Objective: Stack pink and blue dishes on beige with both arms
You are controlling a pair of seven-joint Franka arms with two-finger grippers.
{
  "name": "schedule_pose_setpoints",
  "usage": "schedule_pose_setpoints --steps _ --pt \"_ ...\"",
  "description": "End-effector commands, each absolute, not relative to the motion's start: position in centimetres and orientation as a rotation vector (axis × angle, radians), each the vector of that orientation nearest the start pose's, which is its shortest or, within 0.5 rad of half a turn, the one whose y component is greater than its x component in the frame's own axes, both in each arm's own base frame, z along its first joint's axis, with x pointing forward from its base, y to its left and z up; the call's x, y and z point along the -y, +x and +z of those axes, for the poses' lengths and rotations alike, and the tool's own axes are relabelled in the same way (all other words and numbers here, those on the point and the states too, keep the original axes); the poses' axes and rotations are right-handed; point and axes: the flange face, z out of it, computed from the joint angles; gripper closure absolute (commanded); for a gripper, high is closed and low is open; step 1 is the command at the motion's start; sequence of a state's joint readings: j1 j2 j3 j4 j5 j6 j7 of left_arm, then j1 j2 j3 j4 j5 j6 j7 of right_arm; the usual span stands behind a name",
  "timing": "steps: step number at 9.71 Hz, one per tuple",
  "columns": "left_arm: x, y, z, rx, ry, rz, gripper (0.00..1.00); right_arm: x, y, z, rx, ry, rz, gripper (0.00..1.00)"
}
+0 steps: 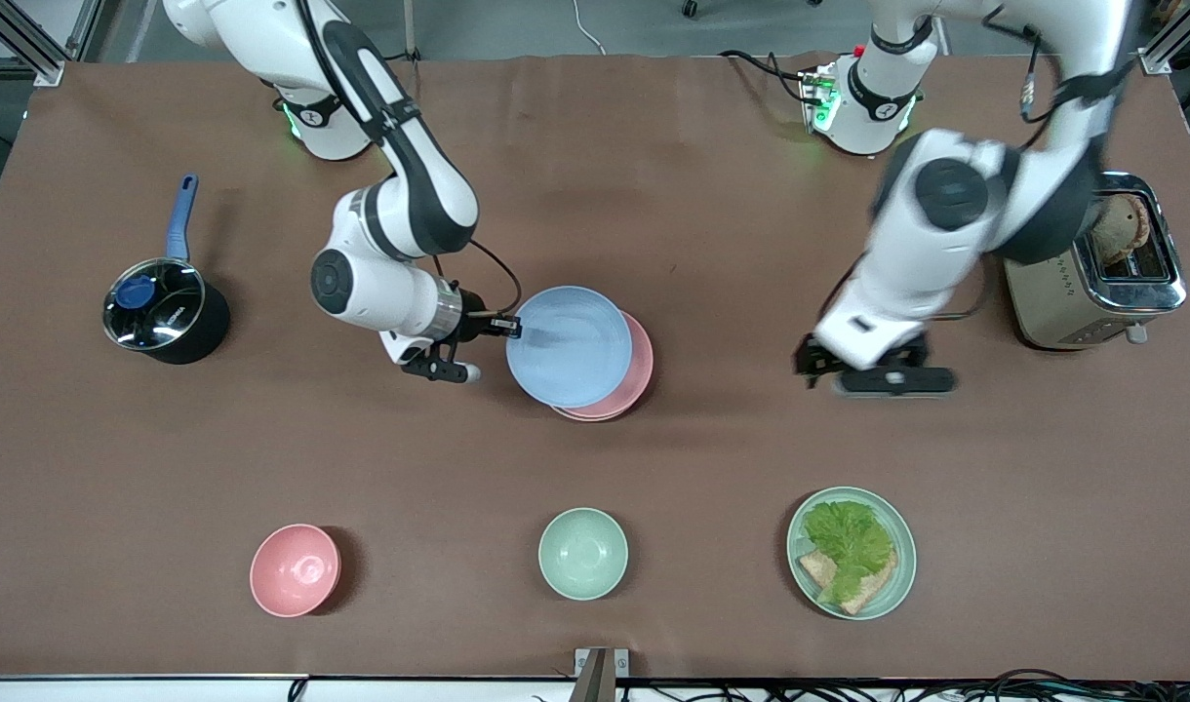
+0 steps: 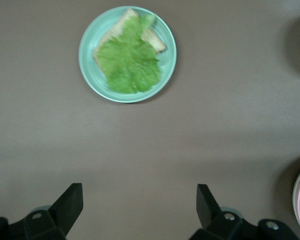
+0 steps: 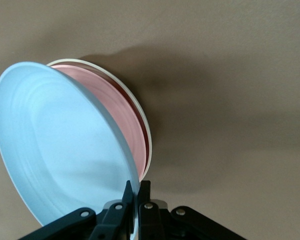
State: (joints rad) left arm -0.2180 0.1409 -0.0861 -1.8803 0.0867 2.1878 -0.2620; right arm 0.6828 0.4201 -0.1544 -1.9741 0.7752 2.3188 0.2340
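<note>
Both arms glossy white shells with black joint bands and round black caps on the joints. Green status lights glow at both bases. Thin black cables run along the links. Right gripper point(image 3: 134, 196) black, flat fingers with small silver screws. Left gripper point(image 2: 140, 205) black, wedge-shaped fingertips point(image 2: 71, 199), silver screws on its mounts.

My left gripper point(image 2: 140, 212) fingers point(image 2: 70, 202) spread, bare table point(image 1: 712, 458) between and under them; nothing blocks. Ahead of fingertips: mint-green plate with lettuce and bread point(image 2: 127, 54), well apart. Right gripper point(image 3: 136, 200) fingers pinch blue plate point(image 3: 60, 150) rim; pink plate point(image 3: 117, 112) and beige plate point(image 3: 145, 125) just beneath, little gap there.
</note>
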Motion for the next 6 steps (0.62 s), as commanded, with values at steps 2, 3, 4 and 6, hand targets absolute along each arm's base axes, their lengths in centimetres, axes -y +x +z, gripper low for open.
schedule_pose_setpoints --steps 2,3,4,6 --pt "7.9 56.6 55.8 -0.239 -3.150 -0.147 0.00 -33.2 51.2 23.9 -0.369 -2.680 0.282 0.62" --pt "6.0 55.9 59.1 -0.222 -3.150 -0.070 0.00 -33.5 50.9 23.8 -0.367 -2.684 0.282 0.01" --pt "4.5 54.4 62.0 -0.191 -3.142 -0.055 0.00 -33.1 51.3 25.0 -0.392 -2.670 0.281 0.00" --pt "1.4 51.7 65.5 -0.116 -3.138 -0.106 0.00 -29.9 53.7 32.1 -0.433 -2.666 0.131 0.00"
